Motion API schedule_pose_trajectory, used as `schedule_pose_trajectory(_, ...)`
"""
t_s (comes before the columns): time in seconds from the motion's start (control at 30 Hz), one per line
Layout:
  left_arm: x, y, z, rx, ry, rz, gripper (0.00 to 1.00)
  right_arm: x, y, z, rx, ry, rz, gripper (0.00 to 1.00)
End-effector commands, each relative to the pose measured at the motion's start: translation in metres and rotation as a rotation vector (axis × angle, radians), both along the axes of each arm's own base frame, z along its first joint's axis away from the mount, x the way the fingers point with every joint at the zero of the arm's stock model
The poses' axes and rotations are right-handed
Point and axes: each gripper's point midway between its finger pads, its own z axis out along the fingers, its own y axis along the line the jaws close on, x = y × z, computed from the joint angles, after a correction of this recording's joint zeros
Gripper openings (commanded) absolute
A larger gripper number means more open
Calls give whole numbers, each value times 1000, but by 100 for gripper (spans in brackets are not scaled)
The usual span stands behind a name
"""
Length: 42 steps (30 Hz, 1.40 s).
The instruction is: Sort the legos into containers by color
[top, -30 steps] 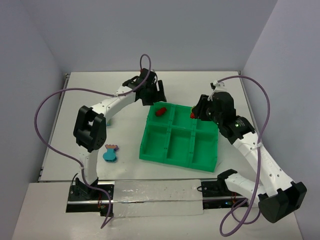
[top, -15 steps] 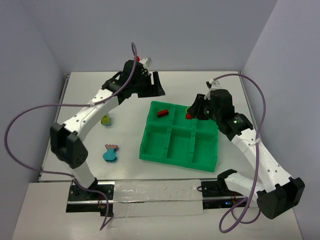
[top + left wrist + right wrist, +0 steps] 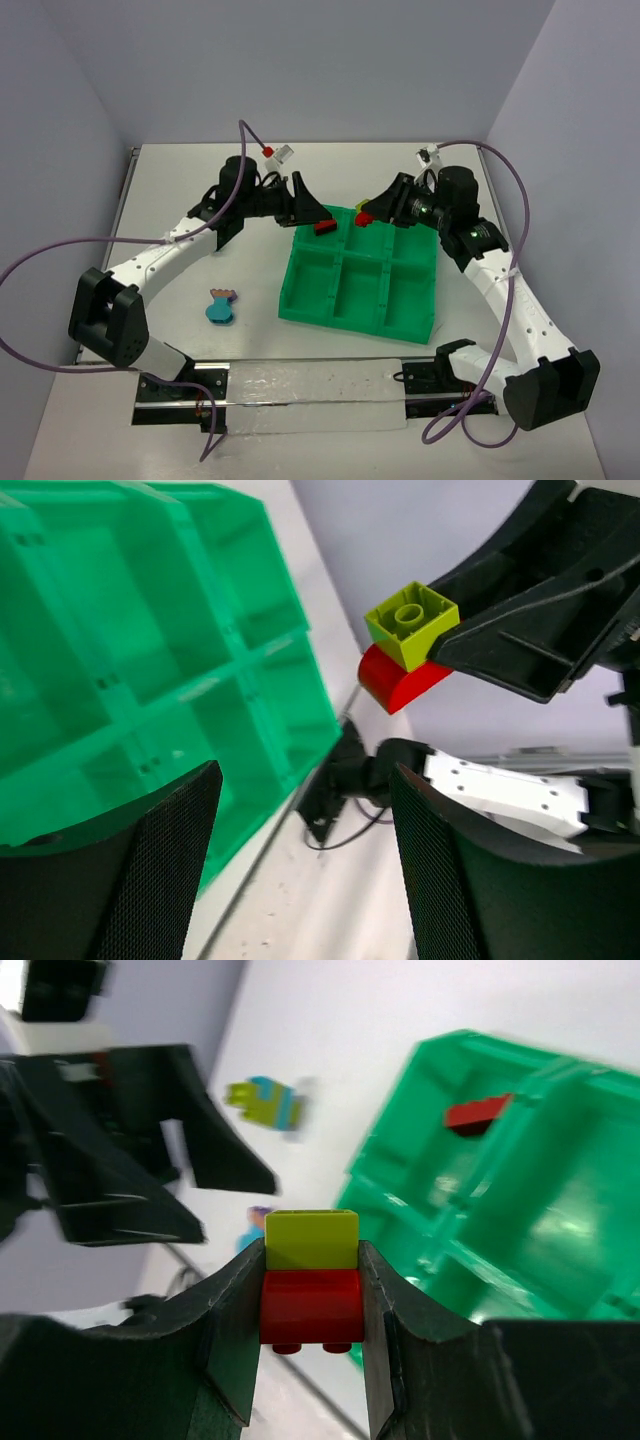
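The right gripper [image 3: 311,1260] pinches a red and yellow-green lego stack [image 3: 311,1305]; the left gripper [image 3: 305,775] hangs spread beside the tray's [image 3: 290,300] far edge.

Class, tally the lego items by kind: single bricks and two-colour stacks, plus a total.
Single bricks: 1, the red brick in the tray.
Two-colour stacks: 3, the red and yellow-green stack in the right gripper, the cyan and pinkish stack and the yellow-green and cyan stack.
Total: 4
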Motion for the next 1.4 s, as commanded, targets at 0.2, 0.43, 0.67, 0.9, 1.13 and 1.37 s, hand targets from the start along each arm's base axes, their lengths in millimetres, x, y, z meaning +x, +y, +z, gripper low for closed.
schedule_pose_trajectory(0.2,-28,-5,76,-356,-131,-119,82,-5,28,44,266,-54,137,0)
schedule_pose_trajectory(0.43,-37,-9,75,-414,-111,-162,84,-8,30,48,294,-47,142,0)
schedule_pose_trajectory(0.67,-36,-20,72,-410,-99,-163,82,-10,31,51,319,-48,146,0)
schedule_pose_trajectory(0.9,-32,-28,71,-459,-62,-163,79,-10,32,50,326,-41,158,0)
schedule_pose_trajectory(1.13,-30,-36,72,-483,-47,-184,74,-10,33,44,319,-27,164,0)
schedule_pose_trajectory(1.37,-29,-35,72,-501,-40,-161,65,-10,33,38,315,-14,161,0)
